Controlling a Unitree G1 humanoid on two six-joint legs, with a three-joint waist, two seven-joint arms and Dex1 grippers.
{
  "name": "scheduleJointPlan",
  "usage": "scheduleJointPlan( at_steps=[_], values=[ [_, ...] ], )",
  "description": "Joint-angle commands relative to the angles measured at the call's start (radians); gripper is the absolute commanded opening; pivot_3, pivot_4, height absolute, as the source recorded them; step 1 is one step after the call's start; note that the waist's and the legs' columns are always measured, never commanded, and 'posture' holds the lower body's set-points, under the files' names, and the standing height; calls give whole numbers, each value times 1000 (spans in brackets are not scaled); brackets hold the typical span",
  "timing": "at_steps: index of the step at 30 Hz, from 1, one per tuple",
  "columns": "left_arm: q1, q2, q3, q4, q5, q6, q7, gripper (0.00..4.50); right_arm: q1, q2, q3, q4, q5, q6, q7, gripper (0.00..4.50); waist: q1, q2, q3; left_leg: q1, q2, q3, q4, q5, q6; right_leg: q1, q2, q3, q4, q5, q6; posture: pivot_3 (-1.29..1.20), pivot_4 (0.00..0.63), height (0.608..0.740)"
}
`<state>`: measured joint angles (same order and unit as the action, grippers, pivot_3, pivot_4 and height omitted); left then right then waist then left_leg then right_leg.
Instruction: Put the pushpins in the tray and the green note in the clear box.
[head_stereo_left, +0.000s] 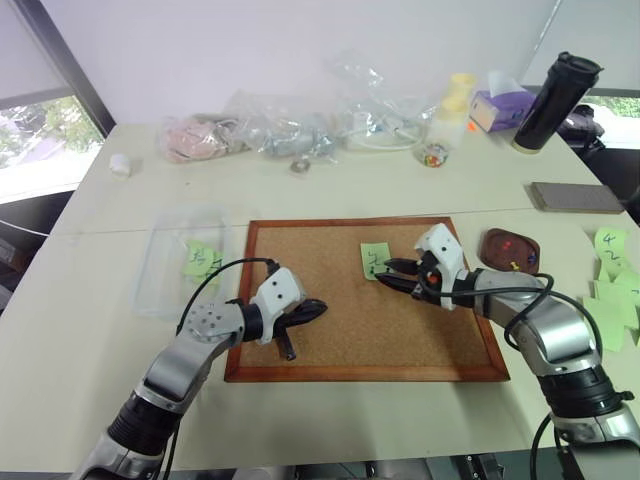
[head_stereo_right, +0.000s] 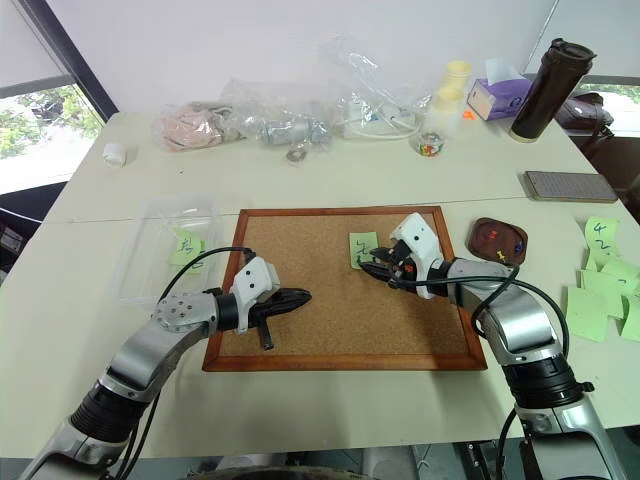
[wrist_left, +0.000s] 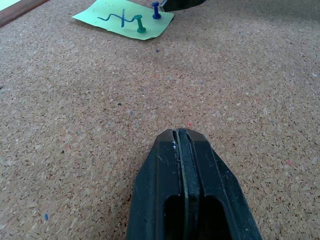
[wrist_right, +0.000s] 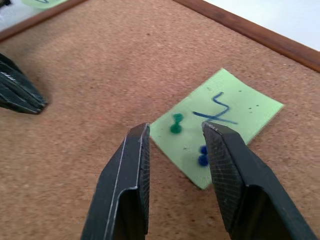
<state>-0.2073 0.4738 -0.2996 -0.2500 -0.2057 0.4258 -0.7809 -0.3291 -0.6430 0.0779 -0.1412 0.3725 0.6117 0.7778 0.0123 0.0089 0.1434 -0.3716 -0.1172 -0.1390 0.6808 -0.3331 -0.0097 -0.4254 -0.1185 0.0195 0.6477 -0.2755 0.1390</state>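
the green note (wrist_right: 215, 125) lies on the cork board (head_stereo_left: 330, 330), near its far edge, and two pushpins pin it there: a green pushpin (wrist_right: 176, 123) and a blue pushpin (wrist_right: 202, 155). the right gripper (wrist_right: 175, 135) hovers just over the near edge of the note, its two black fingers partly apart with nothing between them. the blue pin stands close to the inner face of one finger, the green pin is a little further ahead, in the gap. the left gripper (wrist_left: 182, 150) rests low over the board, well apart from the note, with its fingers pressed fully together and empty.

the tray (head_stereo_right: 500, 240) sits on the table just beside the right edge of the board, and some pins already lie in it. the clear box (head_stereo_left: 185, 260) is on the table at the left of the board, with a green paper inside.

i judge that the step in hand is to pull out one more pin. to do it well, the gripper should choose one pin only, put the head in the middle of the gap, close on the head and not on the paper, then lift straight up along the pin. a sideways pull could tear or drag the note. the note must wait until both pins are out.
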Motion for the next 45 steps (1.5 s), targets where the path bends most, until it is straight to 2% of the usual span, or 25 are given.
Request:
scheduleJointPlan(
  at_steps=[1,10,12,15,23,34,38,42,45],
  values=[
    [28,15,-18,21,21,27,-1,0,-20,11,-6,9,-11,-32,12,1724,0,0,0,0,0,0,0,0,0,0,0,0,0,0,0,0,150,740],
    [31,16,-18,21,20,28,0,0,-20,12,-11,52,-29,-51,36,1724,0,0,0,0,0,0,0,0,0,0,0,0,0,0,0,0,150,740],
    [30,16,-18,21,20,28,-1,0,-18,16,-10,62,-35,-59,38,1168,0,0,0,0,0,0,0,0,0,0,0,0,0,0,0,0,150,740],
    [31,15,-20,20,21,29,2,0,-14,20,-11,70,-39,-67,40,56,0,0,0,0,0,0,0,0,0,0,0,0,0,0,0,0,150,740],
    [33,17,-23,15,15,52,-2,0,-32,33,-41,62,-22,-49,31,56,0,0,0,0,0,0,0,0,0,0,0,0,0,0,0,0,150,740],
    [35,23,-29,-8,4,93,-18,0,-85,6,-232,32,115,50,-1,56,1,0,0,0,0,0,0,0,0,0,0,0,0,0,0,0,150,740],
    [33,20,-30,-9,5,96,-20,0,-85,-4,-336,60,157,65,-34,56,0,0,0,0,0,0,-1,0,0,0,0,0,0,0,0,0,150,740],
    [34,22,-29,-15,7,97,-20,0,-104,-43,-517,179,178,44,-118,56,2,0,0,0,-1,0,-1,0,0,0,0,0,0,0,0,0,150,740],
    [34,23,-31,-18,6,98,-22,0,-117,-84,-590,284,163,22,-160,56,0,0,0,0,-1,0,-1,0,0,0,0,0,0,0,0,0,150,740]
  ],
)
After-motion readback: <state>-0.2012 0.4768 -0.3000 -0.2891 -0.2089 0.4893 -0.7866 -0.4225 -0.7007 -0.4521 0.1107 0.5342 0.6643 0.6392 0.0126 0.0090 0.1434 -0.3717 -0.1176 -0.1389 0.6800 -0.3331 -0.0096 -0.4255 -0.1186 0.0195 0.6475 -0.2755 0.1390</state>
